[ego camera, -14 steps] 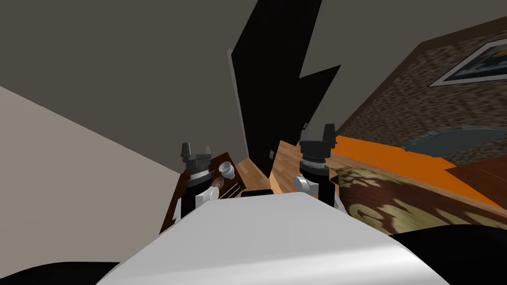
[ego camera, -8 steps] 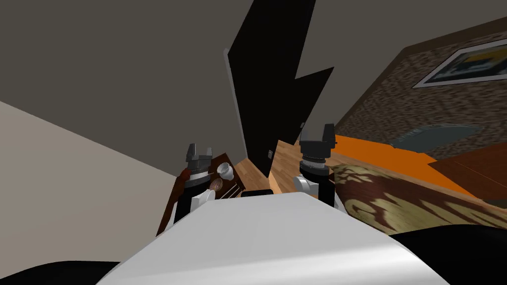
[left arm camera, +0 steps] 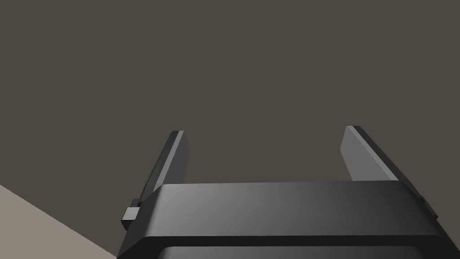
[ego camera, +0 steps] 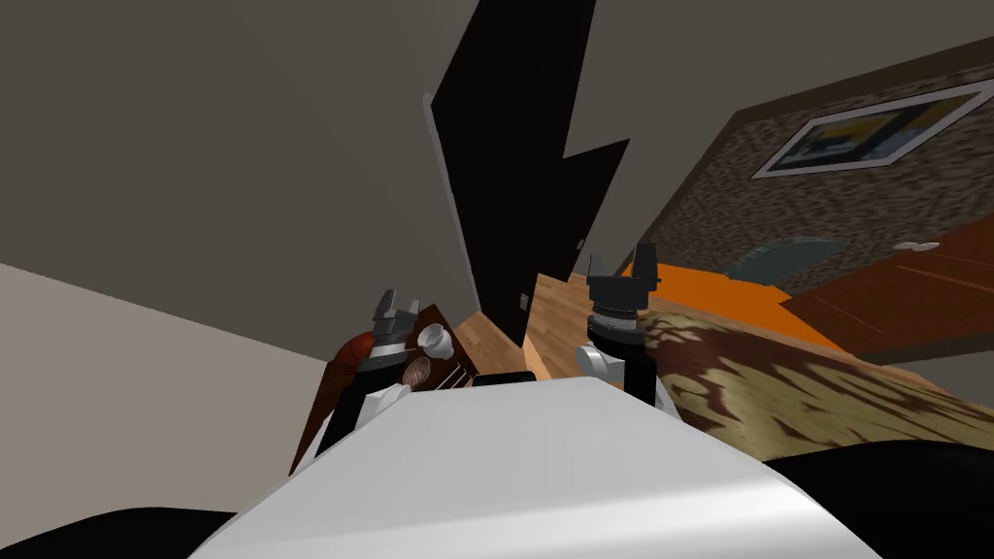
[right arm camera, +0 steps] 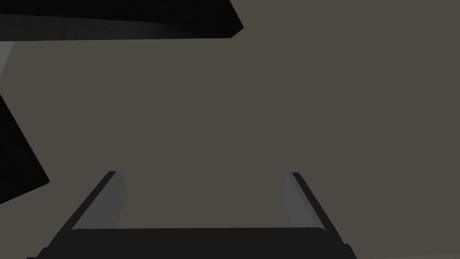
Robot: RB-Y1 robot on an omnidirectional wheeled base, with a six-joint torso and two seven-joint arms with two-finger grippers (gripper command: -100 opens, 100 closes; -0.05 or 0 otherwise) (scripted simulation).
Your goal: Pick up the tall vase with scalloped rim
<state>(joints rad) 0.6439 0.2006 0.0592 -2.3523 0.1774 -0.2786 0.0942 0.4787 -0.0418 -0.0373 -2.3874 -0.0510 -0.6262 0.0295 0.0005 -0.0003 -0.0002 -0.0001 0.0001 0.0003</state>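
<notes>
I am standing close to a dark brown counter (ego camera: 313, 435) set against a grey wall, with both arms raised in front of me. The white vase (ego camera: 437, 338) stands upright on that counter, just beside my left hand (ego camera: 399, 306) on the side toward my middle. From the head view I cannot tell whether hand and vase touch. A round brown object (ego camera: 417, 371) lies on the counter near the vase, on the side closer to me, and some thin white sticks (ego camera: 454, 375) lie next to it.

In the left wrist view, the left hand (left arm camera: 265, 130) has its jaws spread wide with nothing between them. My right hand (ego camera: 621, 257) is held well apart from the counter, over the strip of wooden floor (ego camera: 555, 312) beside a bed with a brown and tan patterned cover (ego camera: 806, 388). Its jaws are also spread and empty in the right wrist view (right arm camera: 203, 173). A black area (ego camera: 514, 175) shows past the wall's edge ahead.
</notes>
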